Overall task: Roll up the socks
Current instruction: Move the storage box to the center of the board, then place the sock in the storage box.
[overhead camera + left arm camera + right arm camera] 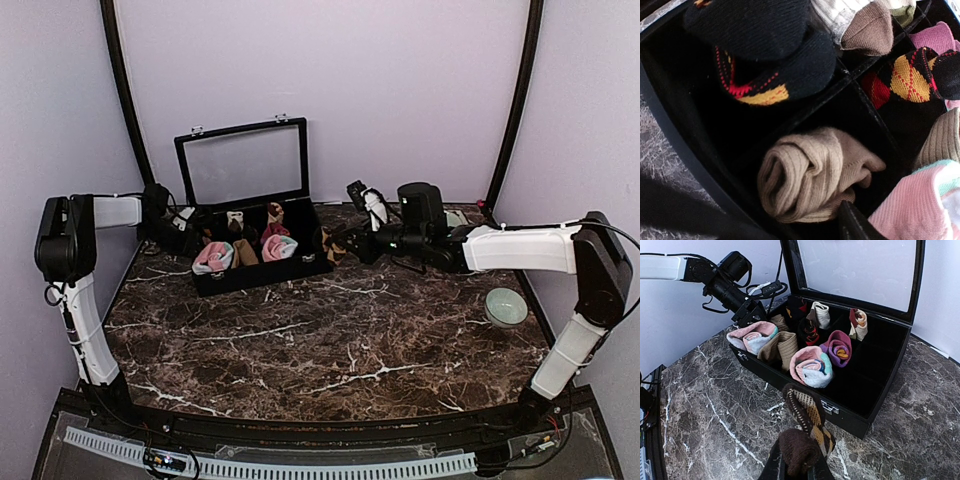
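Observation:
My right gripper [345, 245] [797, 467] is shut on the dark brown sock with tan diamond checks [810, 415], holding it above the marble just off the right front of the black box [875, 410]. The sock's free end sticks up toward the box. A rolled pink sock with mint and white [812, 366] [278, 247] sits in a front compartment. My left gripper [188, 228] [747, 315] reaches down into the box's left end, at a tan bundle [810, 175]. Only one of its fingers [855, 225] shows, off centre, holding nothing.
The box lid [245, 160] stands open at the back. The box holds another pink roll [752, 335], a tan roll [782, 347], a purple roll [837, 347] and black argyle socks [765, 55]. A pale green bowl [505, 305] sits at the right.

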### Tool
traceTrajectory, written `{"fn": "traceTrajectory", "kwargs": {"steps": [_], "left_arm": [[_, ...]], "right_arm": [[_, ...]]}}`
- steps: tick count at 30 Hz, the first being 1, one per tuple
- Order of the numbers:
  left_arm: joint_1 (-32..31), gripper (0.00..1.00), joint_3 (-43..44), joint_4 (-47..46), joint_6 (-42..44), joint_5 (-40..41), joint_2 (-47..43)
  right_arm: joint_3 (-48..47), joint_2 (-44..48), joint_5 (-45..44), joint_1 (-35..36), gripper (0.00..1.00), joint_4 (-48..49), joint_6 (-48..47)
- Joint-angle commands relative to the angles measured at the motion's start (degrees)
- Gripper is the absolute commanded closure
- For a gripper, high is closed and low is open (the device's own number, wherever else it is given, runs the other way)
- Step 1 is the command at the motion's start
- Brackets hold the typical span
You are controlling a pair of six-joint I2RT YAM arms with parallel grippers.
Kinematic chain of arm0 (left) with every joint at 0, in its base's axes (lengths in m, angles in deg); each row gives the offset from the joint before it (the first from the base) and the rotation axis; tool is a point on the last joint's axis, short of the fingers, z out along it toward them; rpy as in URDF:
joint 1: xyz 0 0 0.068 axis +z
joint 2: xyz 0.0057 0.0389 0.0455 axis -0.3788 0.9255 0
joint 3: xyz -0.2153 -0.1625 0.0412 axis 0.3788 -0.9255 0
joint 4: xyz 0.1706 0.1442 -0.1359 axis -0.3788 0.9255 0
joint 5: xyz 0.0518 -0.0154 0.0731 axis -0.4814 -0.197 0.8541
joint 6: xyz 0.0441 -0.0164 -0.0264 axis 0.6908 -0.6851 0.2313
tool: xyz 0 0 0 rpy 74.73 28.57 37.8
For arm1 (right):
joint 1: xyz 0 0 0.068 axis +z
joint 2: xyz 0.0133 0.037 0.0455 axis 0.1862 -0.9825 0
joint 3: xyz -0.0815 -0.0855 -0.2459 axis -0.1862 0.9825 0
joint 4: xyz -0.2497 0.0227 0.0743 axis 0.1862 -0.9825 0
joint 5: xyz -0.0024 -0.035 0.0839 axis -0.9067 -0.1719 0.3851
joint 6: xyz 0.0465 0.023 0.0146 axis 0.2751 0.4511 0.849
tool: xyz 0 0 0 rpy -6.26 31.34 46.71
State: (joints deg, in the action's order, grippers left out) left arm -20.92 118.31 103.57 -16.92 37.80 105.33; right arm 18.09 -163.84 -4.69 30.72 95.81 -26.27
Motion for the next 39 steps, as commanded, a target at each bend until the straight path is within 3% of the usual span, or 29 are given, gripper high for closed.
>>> {"fn": "traceTrajectory", "kwargs": {"steps": [1, 11, 25, 32, 37, 39], "left_arm": [[-1.38, 0.49, -2.19, 5.70, 5.06, -3.51, -1.40], [-5.13, 0.65, -5.30, 11.57, 12.28, -9.35, -2.58], [-10.17, 0.65, -13.23, 15.15, 17.15, -13.41, -8.64], [-10.17, 0.52, -13.62, 14.08, 15.56, -11.91, -10.41], [-10.19, 0.49, -13.53, 13.13, 14.30, -10.80, -10.98], [-10.18, 0.35, -13.27, 13.35, 14.25, -10.56, -10.79]], "right_arm": [[-0.05, 1.55, -0.01, -0.31, 1.00, 1.34, 0.60], [-1.30, 0.90, -1.55, -0.36, 1.00, -1.20, -0.41], [-6.31, -1.62, -7.41, -1.24, 1.00, -7.38, -6.06], [-9.94, -6.44, -8.33, -1.55, 1.00, -13.24, -8.10], [-6.50, -5.23, -6.74, -1.46, 1.00, -12.96, -7.09], [-4.71, -3.95, -6.26, -1.34, 1.00, -12.67, -6.81]]}}
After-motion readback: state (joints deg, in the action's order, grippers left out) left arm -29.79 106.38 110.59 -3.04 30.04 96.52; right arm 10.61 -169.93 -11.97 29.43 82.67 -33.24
